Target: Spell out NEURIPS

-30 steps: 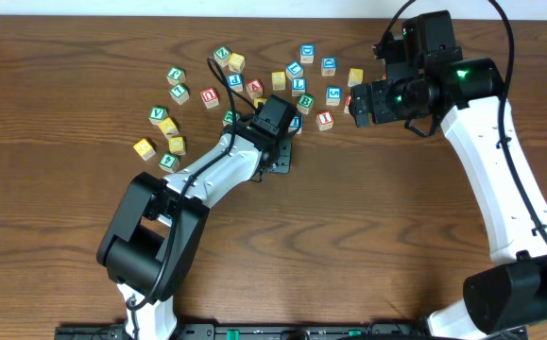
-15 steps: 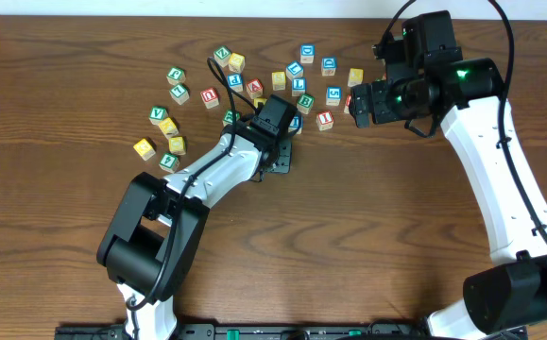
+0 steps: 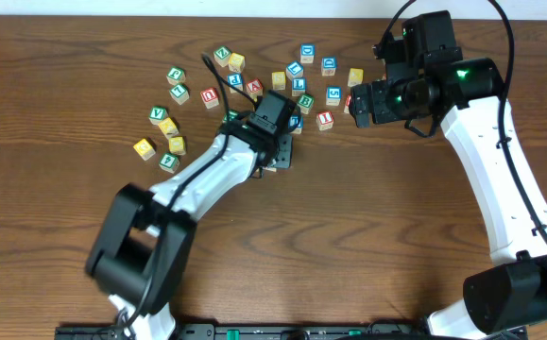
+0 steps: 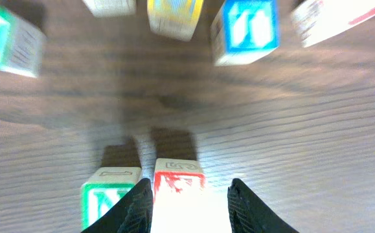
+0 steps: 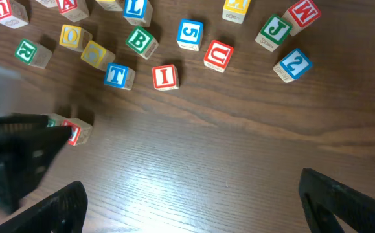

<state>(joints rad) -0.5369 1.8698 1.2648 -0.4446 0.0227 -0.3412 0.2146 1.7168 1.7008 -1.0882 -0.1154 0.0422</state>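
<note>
Two arms (image 3: pixel 207 175) outstretched, left tool (image 4: pixel 190 186) raised above red cube (image 4: pixel 179 178); right tool (image 5: pixel 191 183) agape

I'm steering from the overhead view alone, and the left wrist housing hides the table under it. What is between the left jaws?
Observer: The left wrist view shows a red-lettered cube on the table below the empty left jaws, its letter unreadable; a green-lettered cube stands beside it.
Operator: Are the right jaws carrying anything?
Observer: No. The right wrist view shows the right jaws wide open, with only table between them.
Operator: Any NEURIPS letters ahead of them?
Observer: A red I cube and a red U cube, apart from each other.
</note>
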